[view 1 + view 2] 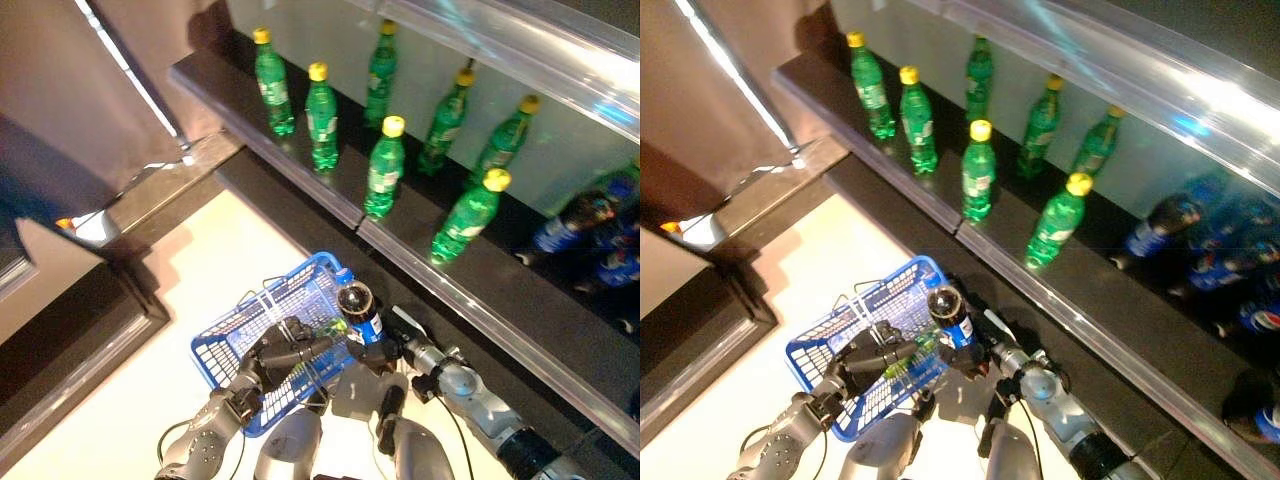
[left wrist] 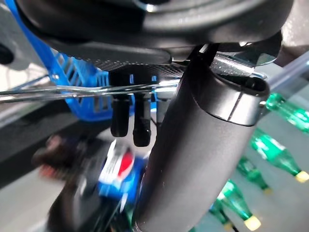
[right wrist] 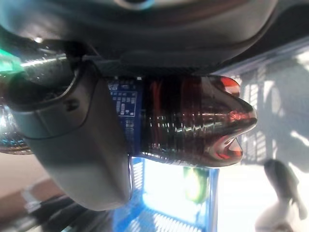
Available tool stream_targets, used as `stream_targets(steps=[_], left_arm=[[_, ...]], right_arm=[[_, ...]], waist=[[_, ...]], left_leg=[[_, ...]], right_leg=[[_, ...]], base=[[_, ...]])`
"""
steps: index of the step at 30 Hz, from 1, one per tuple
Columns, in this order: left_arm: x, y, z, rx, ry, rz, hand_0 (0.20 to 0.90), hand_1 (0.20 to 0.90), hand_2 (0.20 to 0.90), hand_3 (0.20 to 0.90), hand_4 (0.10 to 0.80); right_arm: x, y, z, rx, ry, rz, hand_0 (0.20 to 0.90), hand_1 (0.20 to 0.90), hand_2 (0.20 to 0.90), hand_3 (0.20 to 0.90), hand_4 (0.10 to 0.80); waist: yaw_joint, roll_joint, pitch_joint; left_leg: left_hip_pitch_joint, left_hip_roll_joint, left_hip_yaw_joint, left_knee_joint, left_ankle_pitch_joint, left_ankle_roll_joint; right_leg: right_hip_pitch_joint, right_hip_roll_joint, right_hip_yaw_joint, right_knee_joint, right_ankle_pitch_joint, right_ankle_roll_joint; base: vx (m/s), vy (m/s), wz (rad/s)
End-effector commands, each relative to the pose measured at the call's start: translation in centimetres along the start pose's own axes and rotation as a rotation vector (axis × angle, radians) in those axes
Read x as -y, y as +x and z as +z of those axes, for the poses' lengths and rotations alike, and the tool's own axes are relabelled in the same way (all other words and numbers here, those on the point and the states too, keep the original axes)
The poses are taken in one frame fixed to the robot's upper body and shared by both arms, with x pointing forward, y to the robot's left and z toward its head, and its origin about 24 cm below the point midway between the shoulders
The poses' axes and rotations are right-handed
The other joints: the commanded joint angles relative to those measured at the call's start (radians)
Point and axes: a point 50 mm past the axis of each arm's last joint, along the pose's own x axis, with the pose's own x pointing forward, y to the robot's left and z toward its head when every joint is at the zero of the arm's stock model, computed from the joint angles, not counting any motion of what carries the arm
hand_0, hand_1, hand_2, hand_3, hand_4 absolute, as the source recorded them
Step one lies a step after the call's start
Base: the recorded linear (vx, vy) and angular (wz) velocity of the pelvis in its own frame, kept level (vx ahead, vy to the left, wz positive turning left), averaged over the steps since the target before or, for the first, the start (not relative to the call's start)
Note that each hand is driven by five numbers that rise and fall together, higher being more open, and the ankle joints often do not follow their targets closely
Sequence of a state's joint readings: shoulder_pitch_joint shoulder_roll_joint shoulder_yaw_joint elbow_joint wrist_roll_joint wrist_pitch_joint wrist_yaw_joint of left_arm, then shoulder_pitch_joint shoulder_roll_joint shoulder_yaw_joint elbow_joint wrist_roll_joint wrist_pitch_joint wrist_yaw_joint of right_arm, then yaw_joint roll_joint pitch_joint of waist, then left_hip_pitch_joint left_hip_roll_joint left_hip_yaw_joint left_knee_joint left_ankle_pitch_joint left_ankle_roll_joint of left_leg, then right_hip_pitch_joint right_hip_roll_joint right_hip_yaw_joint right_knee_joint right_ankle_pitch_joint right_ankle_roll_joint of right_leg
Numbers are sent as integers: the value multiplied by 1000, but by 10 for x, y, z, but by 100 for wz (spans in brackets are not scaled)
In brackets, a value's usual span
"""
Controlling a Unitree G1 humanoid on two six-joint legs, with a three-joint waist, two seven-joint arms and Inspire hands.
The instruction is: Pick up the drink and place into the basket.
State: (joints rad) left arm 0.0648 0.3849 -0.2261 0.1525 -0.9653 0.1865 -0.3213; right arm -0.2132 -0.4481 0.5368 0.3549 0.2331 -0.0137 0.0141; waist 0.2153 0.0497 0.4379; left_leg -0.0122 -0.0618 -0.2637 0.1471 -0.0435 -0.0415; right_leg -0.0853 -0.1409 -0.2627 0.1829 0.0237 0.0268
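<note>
My right hand (image 1: 385,352) is shut on a dark cola bottle with a blue label (image 1: 360,310) and holds it upright at the near right rim of the blue basket (image 1: 240,345). The right wrist view shows the bottle (image 3: 193,121) pressed against the palm with the thumb (image 3: 72,140) round it, above the blue mesh (image 3: 159,217). My left hand (image 1: 285,352) is shut on the basket's thin wire handles (image 2: 72,90) and holds the blue basket up in front. A green bottle (image 1: 912,352) lies inside the basket.
A dark shelf (image 1: 420,250) runs from upper left to lower right, with green bottles with yellow caps (image 1: 384,165) standing on it and dark cola bottles (image 1: 1160,230) further right. A clear panel (image 1: 520,40) sits above. A dark counter edge (image 1: 70,320) lies at the left.
</note>
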Motion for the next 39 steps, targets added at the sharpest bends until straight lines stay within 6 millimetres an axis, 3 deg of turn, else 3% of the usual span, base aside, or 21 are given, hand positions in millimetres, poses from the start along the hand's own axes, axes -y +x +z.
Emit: stream_targets(steps=[1, 9, 14, 19, 25, 26, 27, 28, 29, 39], left_arm=[[75, 14, 47, 155, 82, -529, 300, 300, 300, 200, 100], [115, 14, 26, 2, -38, -773, 300, 300, 300, 200, 100], [134, 13, 14, -88, -102, -863, 300, 300, 300, 200, 100], [142, 11, 8, -137, -166, -897, 300, 300, 300, 200, 100], [137, 12, 9, -105, -148, -869, 300, 300, 300, 200, 100], [137, 12, 9, -100, -146, -862, 300, 300, 300, 200, 100], [135, 12, 11, -95, -145, -857, 300, 300, 300, 200, 100], [135, 12, 12, -94, -145, -856, 300, 300, 300, 200, 100], [134, 11, 12, -93, -141, -854, 300, 300, 300, 200, 100], [125, 7, 15, -91, -114, -809, 300, 300, 300, 200, 100]], right_arm=[[-32, 24, 67, 322, -32, 29, 300, 300, 300, 200, 100], [-52, 54, 45, 102, 108, -48, 300, 300, 300, 200, 100], [-59, 61, 16, -101, 73, -51, 300, 300, 300, 200, 100], [-56, 62, -1, -226, -13, -49, 300, 300, 300, 200, 100], [-52, 58, -17, -323, -93, -77, 300, 300, 300, 200, 100], [-51, 56, -20, -338, -96, -84, 324, 324, 324, 227, 127], [-50, 55, -24, -358, -92, -86, 554, 554, 554, 496, 396], [-49, 54, -26, -365, -91, -95, 839, 839, 839, 829, 729], [-49, 53, -28, -369, -91, -97, 900, 900, 900, 900, 800], [-46, 53, -22, -286, -56, -163, 900, 900, 900, 900, 800]], waist=[[73, -7, -249], [185, -14, -298], [241, -16, -312], [277, -24, -324], [302, -34, -336], [303, -35, -338], [304, -36, -341], [305, -38, -342], [306, -39, -343], [302, -47, -351]], left_leg=[[4, -103, 54, -61, 91, 67], [43, -118, -31, -96, 83, 80], [55, -124, -58, -103, 74, 87], [58, -129, -86, -122, 77, 95], [58, -130, -104, -137, 82, 101], [58, -130, -106, -138, 81, 102], [61, -128, -106, -142, 81, 102], [62, -128, -107, -143, 80, 104], [62, -127, -107, -144, 79, 105], [76, -123, -101, -140, 63, 111]], right_leg=[[119, 48, -22, -21, -51, 24], [180, 14, -123, -34, -60, 36], [207, -5, -163, -38, -62, 49], [213, -18, -191, -34, -62, 64], [213, -27, -204, -34, -57, 79], [212, -28, -205, -33, -57, 81], [214, -28, -204, -34, -58, 83], [214, -29, -204, -34, -57, 85], [214, -29, -204, -36, -57, 86], [217, -21, -176, -55, -45, 92]], base=[[51, 42, 45], [82, 26, 52], [91, 41, 40], [66, 18, 30], [49, -7, 14], [44, -12, 2], [41, -15, 1], [41, -20, 1], [37, -22, 0], [17, -17, -1]])
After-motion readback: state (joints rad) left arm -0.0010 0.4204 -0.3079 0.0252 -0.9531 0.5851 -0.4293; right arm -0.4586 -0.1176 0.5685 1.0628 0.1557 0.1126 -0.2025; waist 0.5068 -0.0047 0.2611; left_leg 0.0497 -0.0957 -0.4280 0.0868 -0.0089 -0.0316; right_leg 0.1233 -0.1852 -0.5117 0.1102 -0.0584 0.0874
